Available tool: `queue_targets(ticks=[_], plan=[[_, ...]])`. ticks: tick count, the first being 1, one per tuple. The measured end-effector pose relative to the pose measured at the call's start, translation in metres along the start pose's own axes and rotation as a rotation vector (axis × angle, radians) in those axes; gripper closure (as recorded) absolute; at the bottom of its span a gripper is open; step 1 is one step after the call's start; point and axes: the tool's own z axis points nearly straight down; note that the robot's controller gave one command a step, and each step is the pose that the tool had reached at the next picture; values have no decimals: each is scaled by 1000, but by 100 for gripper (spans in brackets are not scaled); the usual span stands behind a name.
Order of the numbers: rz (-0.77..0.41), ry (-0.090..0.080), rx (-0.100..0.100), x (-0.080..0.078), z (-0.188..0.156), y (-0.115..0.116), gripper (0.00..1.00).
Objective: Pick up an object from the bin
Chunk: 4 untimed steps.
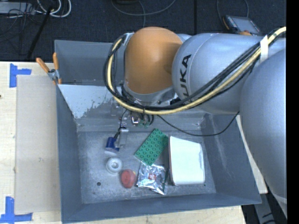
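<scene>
In the left half of the grey bin (70, 148), towards the far side of its floor, the gripper (121, 135) hangs down from under the orange cover (149, 59) on the wrist. The silver arm (215, 69) comes in from the right and hides the far right corner of the bin. Yellow and black cables (140, 107) loop under the cover.

The gripper's tip is right at the far right end of a small blue block (112, 145), which lies on the floor just to its near left. From this angle I cannot tell whether the tip touches the block or hovers above it. I also cannot tell whether the gripper is spread or pressed together, and nothing can be made out pinched in it.

Near the block, on its near side, a small white ring (113, 164) lies flat. To the near right of the ring is a red lump (128, 178). A crumpled foil packet (152, 177) lies just beside the lump on its right. A green studded plate (152, 146) lies slanted at the middle of the floor, its near end next to the packet. A white box (187, 161) lies to the right of the plate and packet, close against both and well apart from the gripper.
</scene>
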Motion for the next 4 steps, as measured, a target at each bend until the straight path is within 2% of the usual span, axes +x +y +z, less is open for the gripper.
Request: queue_targets(ticks=[1, 2, 3, 4], plan=[[-49, 5, 5, -10, 68, -43, 0], [-41, 8, 2, 6, 140, -31, 0], [-386, -5, 0, -4, 136, 6, 0], [-312, -3, -1, 3, 137, -26, 0]])
